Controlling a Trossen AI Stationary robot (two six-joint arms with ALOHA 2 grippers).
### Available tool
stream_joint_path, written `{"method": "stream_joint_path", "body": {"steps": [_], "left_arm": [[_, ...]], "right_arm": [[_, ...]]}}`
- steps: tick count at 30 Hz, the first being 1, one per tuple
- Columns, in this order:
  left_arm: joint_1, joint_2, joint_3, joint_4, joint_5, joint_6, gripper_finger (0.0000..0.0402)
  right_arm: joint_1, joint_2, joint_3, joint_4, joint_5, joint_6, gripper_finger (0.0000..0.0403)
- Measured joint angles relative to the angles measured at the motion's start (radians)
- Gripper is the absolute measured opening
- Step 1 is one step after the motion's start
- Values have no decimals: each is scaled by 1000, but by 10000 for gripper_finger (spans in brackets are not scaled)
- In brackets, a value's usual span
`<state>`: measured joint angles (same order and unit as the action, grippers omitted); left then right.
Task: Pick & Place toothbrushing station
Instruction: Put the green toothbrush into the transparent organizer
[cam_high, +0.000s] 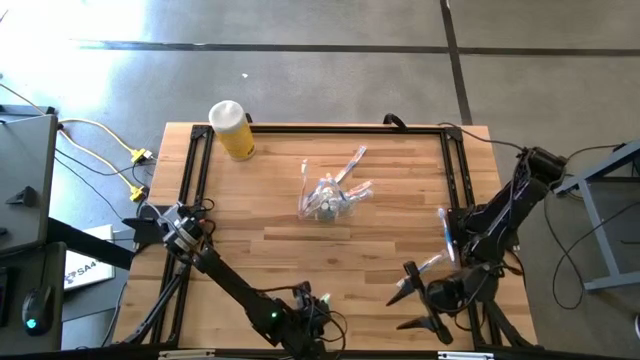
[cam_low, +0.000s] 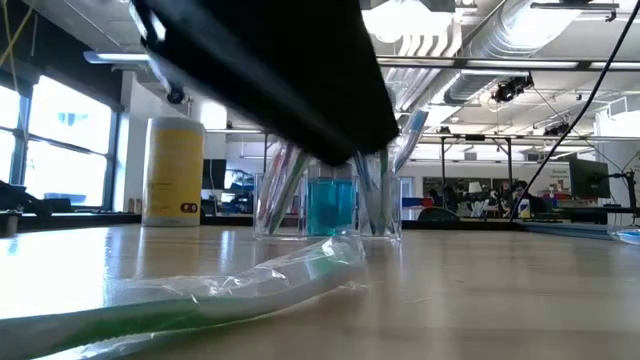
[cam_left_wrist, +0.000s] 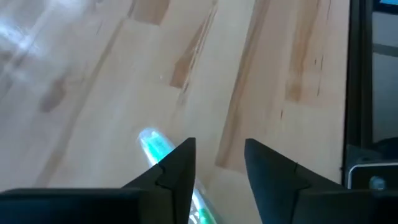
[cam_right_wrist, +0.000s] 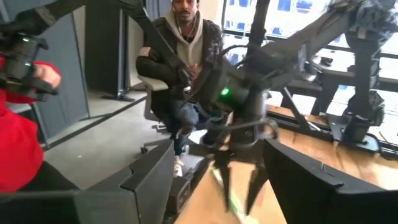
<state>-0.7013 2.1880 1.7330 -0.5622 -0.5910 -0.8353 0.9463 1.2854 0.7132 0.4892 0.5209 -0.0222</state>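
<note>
The left gripper (cam_high: 318, 303) was low at the near edge of the wooden table (cam_high: 250, 230), its fingers parted in the left wrist view with wood showing in the gap. A wrapped green toothbrush (cam_left_wrist: 155, 146) lay just beside one finger (cam_left_wrist: 177, 168), its middle hidden behind that finger; whether finger and wrapper touched could not be told. In the low view the same toothbrush ran along the tabletop in its clear wrapper, cut off at the frame's edge, and a dark arm blocked the upper part of the picture.

The clear container (cam_high: 327, 199) stood near the table's middle with toothbrushes leaning out of it; from above its contents blurred together, and the individual brushes and tubes could not be counted. In the low view something teal showed inside it.

The right gripper (cam_high: 412, 297) hung near the table's near right corner, its fingers spread with nothing between them. A yellow bottle (cam_high: 232, 130) with a white cap stood at the far left corner.

Beyond the table, in the right wrist view, a seated person (cam_right_wrist: 180, 56) and a red sleeve (cam_right_wrist: 18, 149) showed.
</note>
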Motion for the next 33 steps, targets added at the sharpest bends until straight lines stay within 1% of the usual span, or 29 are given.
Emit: {"method": "stream_joint_path", "body": {"steps": [5, 13, 19, 23, 28, 30, 33], "left_arm": [[1, 3, -1, -73, 0, -58, 124], [8, 9, 0, -77, -6, -114, 123], [22, 9, -1, -107, 9, -191, 123], [29, 9, -29, -83, 40, -197, 123], [41, 9, -83, -81, 65, -295, 123], [46, 8, -105, -51, 71, -326, 123], [48, 4, -147, 27, 91, -321, 123]], "right_arm": [[29, 0, 0, -6, 1, 3, 236], [58, 0, 0, -13, 0, 4, 236], [62, 6, 0, -20, 1, 4, 236], [62, 33, 0, -20, 0, 4, 236], [54, 66, 0, -11, 0, 4, 236], [53, 69, 0, -8, 0, 22, 236], [53, 69, 0, -5, 0, 46, 236]]}}
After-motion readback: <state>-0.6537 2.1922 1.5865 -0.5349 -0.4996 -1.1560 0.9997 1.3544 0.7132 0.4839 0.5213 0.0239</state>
